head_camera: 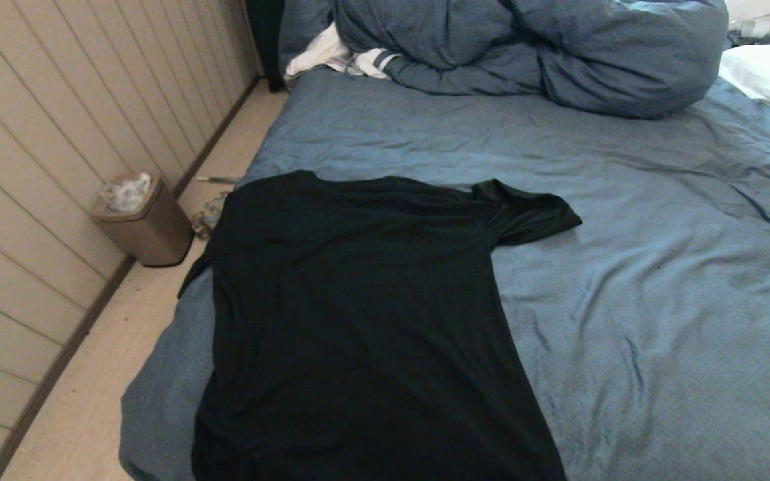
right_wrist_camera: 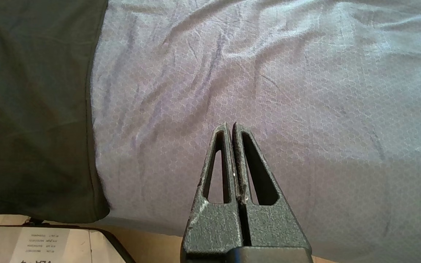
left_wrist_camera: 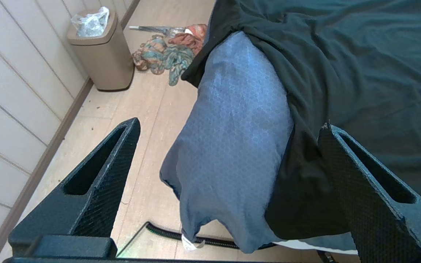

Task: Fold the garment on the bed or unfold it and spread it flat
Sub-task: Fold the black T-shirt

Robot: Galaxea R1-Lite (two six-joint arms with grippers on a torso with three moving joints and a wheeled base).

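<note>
Covering most of the head view, the large bed under its wrinkled slate-blue sheet is the landmark for everything else. At the bed's far end a bunched blue duvet is heaped, with a white cloth with dark stripes tucked against it. The black short-sleeved T-shirt lies spread flat, plain side up, on the bed's near left part, one sleeve out across the sheet and its left edge drooping over the bed's side, probably laid out ready for folding. Off the bed's left side, on the floor, stand a tan waste bin and a heap of colourful cloth. Neither obstructs the shirt. The left tool hangs spread wide, released, over the bed's near left corner; the right tool is clenched on nothing above bare sheet beside the shirt's hem.
</note>
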